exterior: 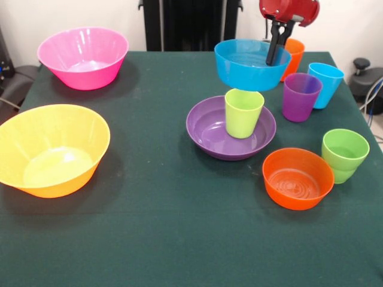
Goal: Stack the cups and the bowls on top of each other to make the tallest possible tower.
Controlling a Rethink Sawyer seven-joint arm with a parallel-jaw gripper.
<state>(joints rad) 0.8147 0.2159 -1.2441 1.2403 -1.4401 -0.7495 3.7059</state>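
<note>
My gripper (276, 58) comes down from the top right and is shut on the right rim of the small blue bowl (245, 70), one dark finger (274, 46) inside the bowl. The blue bowl hangs level right over the lime-yellow cup (243, 112). I cannot tell whether its base touches the cup's rim. That cup stands upright inside the wide purple bowl (206, 130), forming the tower's lower part. The orange cup (295, 51), partly hidden, stands behind the blue bowl. The purple cup (301, 95) and light blue cup (327, 84) stand to the right.
A pink bowl (82, 57) sits at the far left and a big yellow-orange bowl (51, 149) at the near left. A small orange bowl (297, 178) and a green cup (344, 154) stand right of the tower, near the table's right edge.
</note>
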